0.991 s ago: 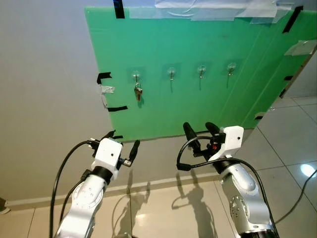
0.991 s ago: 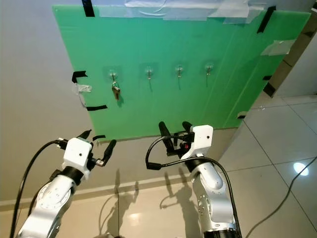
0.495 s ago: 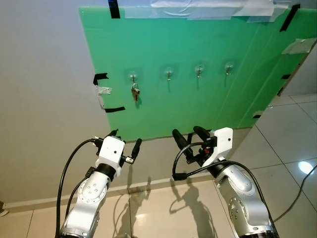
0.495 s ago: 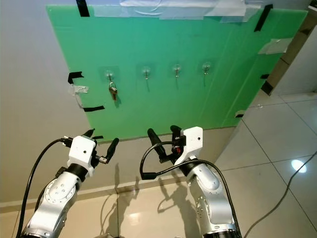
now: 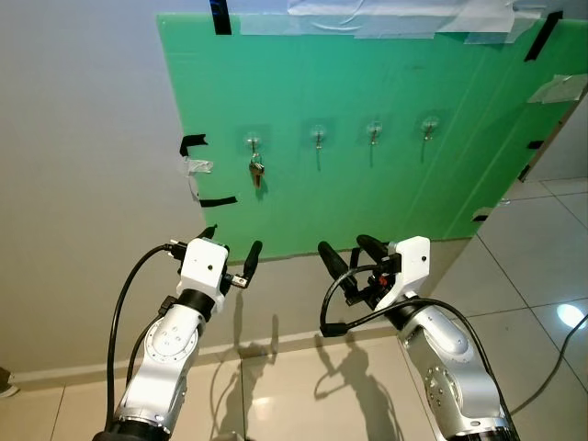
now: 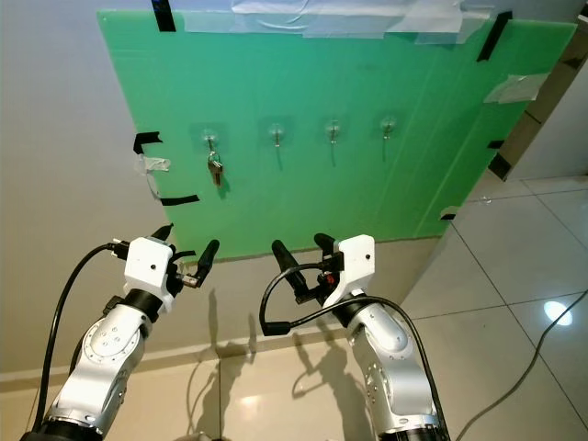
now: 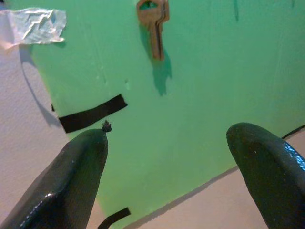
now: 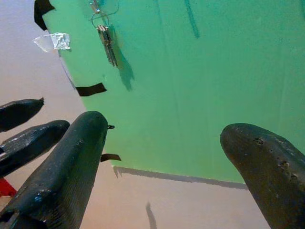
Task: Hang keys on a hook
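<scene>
1. A big flat green board is stuck on a pale grey wall with strips of black tape and clear tape.
2. The board looks smooth and a bit shiny, like plastic.
3. Four small clear hooks sit in a row on the board, up above both claws.
4. The keys hang on the first hook, the one at the left end of the row.
5. The keys are thin, flat and made of metal, and they hang straight down.
6. The other three hooks have nothing on them.
7. The left claw is held up below the keys, well apart from them.
8. Its two long black fingers are spread wide and hold nothing.
9. The fingers are smooth and round at the tips.
10. The right claw is held up just beside the left claw, below the middle hooks.
11. Its two fat black fingers are also spread apart and hold nothing.
12. A black cable loops under the right claw.
13. Both arms are silver and round, with white blocks at the wrists.
14. Under the claws the floor is made of shiny pale tiles.
</scene>
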Tool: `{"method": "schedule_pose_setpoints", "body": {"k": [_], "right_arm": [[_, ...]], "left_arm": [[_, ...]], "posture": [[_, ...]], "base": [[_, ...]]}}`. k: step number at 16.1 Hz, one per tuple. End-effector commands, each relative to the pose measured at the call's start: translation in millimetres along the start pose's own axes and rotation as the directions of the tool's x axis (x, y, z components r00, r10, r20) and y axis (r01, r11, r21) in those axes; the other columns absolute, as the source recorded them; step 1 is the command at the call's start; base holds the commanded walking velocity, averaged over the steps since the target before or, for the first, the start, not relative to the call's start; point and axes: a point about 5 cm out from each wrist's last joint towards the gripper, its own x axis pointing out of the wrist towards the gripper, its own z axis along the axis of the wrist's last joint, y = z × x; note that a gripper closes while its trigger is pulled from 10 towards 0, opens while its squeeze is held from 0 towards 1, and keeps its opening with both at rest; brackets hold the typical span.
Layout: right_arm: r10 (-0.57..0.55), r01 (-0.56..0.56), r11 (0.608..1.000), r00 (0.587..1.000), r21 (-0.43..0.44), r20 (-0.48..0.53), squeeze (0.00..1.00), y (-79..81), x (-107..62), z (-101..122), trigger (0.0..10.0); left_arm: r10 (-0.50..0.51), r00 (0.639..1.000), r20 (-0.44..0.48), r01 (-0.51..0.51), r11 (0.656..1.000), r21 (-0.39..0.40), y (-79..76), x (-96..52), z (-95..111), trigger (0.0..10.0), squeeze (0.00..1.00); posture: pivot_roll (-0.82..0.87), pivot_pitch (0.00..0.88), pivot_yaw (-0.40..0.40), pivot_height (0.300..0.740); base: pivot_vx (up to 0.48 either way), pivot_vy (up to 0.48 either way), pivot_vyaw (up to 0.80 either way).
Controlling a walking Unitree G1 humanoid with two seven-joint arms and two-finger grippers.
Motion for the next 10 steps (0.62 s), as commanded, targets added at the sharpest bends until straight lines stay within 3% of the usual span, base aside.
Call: {"method": "schedule_pose_setpoints", "body": {"k": [1,2,3,5,6,10], "right_arm": [[-0.143,0.143,0.990,0.990,-0.010,-0.003,0.00,-18.2,-5.7,1,10.0],[-0.143,0.143,0.990,0.990,-0.010,-0.003,0.00,-18.2,-5.7,1,10.0],[-0.267,0.267,0.963,0.964,-0.039,-0.009,0.00,-32.2,-16.1,-2,10.0],[-0.312,0.311,0.949,0.950,-0.061,-0.009,0.00,-37.0,-21.1,-3,10.0],[-0.375,0.370,0.922,0.927,-0.112,-0.019,0.00,-43.2,-34.0,-9,10.0],[-0.396,0.385,0.909,0.918,-0.162,-0.040,0.00,-43.3,-51.9,-18,10.0]], "left_arm": [[0.000,1.000,0.017,0.001,0.999,-0.041,2.3,-4.0,4,10.0,0.00],[0.000,1.000,0.017,0.001,0.999,-0.041,2.3,-4.0,4,10.0,0.00],[0.003,1.000,0.021,-0.002,0.998,-0.060,3.7,-8.8,4,10.0,0.00],[0.005,1.000,0.023,-0.004,0.998,-0.061,4.4,-10.5,4,10.0,0.00],[0.026,1.000,0.011,-0.025,0.997,-0.072,6.6,-14.0,2,10.0,0.00],[0.038,0.999,-0.005,-0.038,0.996,-0.076,7.8,-16.4,-1,10.0,0.00]], "posture": [[-0.05,0.000,0.017,0.740],[-0.05,0.000,0.017,0.740],[-0.05,0.000,0.017,0.740],[-0.05,0.000,0.017,0.740],[-0.05,0.000,0.020,0.740],[-0.05,0.000,0.017,0.740]], "base": [[0.000,-0.439,0.00],[0.000,-0.439,0.00],[0.000,-0.458,0.00],[0.000,-0.458,0.00],[0.000,-0.472,0.00],[0.000,-0.476,0.00]]}}
